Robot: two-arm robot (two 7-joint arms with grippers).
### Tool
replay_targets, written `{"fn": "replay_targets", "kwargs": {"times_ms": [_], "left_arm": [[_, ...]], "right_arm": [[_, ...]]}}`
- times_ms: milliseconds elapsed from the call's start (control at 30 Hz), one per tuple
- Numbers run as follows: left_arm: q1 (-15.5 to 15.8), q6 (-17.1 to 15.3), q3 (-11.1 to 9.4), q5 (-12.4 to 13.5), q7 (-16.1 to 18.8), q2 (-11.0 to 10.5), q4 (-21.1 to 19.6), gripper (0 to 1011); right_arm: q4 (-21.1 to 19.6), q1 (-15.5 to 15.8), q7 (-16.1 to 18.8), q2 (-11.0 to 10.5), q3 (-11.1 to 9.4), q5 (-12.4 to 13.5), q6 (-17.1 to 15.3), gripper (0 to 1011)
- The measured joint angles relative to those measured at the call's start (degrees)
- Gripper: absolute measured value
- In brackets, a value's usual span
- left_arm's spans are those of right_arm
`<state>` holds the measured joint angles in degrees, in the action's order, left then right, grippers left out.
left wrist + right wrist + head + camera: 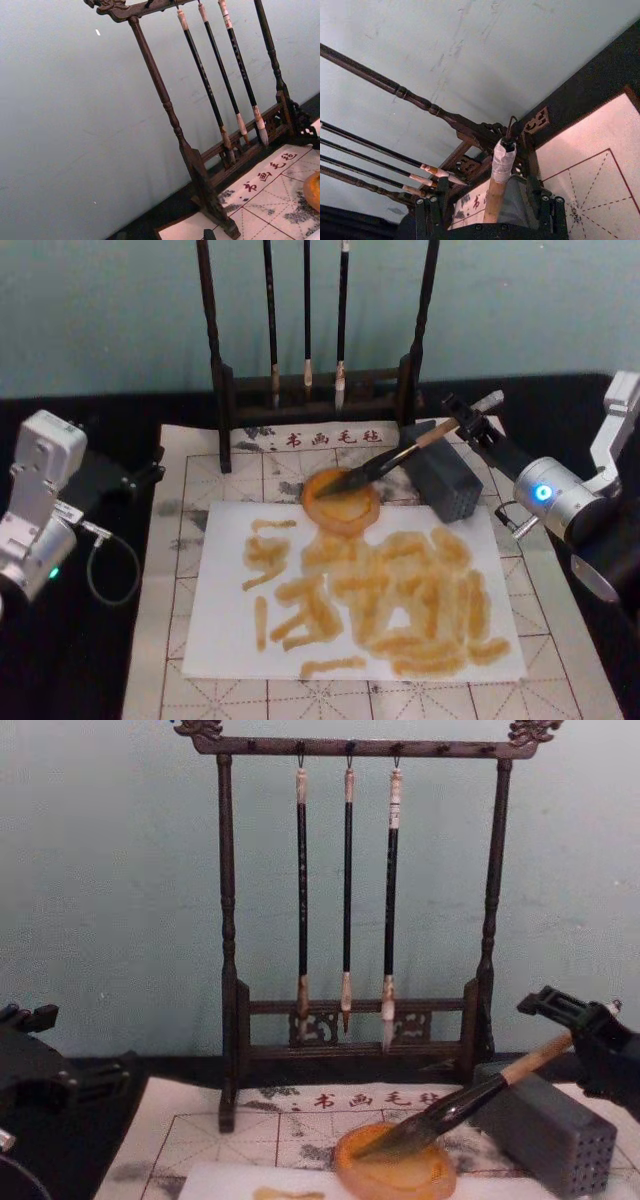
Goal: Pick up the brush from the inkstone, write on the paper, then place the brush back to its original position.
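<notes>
The paper [350, 590], nearest on the surface, is crowded with yellowish-brown strokes, so the step in hand looks like setting the brush [395, 457] down or lifting it: keep its slant, tip low. Beyond, bristles rest in the shallow orange inkstone [342, 502], the handle over the grey block [445, 480], not yet pinched by the right tool [468, 425]. The left tool [140, 478] idles, spread wide; farthest, the rack [350, 900] holds 3 thin brushes.

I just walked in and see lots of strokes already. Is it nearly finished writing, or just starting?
The paper already carries many yellowish-brown strokes, but this round of writing is yet to start. The right gripper is open around the brush handle, bristles resting in the inkstone. Gripping the brush looks to be what's next. The left gripper sits idle aside.
</notes>
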<state>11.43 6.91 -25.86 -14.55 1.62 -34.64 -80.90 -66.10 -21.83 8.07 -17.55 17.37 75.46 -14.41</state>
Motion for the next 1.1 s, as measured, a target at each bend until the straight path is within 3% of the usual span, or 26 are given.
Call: {"fn": "replay_targets", "kwargs": {"times_ms": [467, 633, 1100], "left_arm": [[0.00, 0.00, 0.00, 0.00, 0.00, 0.00, 0.00, 1001], [0.00, 0.00, 0.00, 0.00, 0.00, 0.00, 0.00, 1001], [0.00, 0.00, 0.00, 0.00, 0.00, 0.00, 0.00, 1001]], "right_arm": [[0.05, -0.07, -0.17, 0.02, 0.18, 0.33, 0.35, 993], [0.08, -0.08, -0.13, 0.02, 0.15, 0.30, 0.35, 908], [0.08, -0.08, -0.04, 0.02, 0.10, 0.21, 0.30, 489]]}}
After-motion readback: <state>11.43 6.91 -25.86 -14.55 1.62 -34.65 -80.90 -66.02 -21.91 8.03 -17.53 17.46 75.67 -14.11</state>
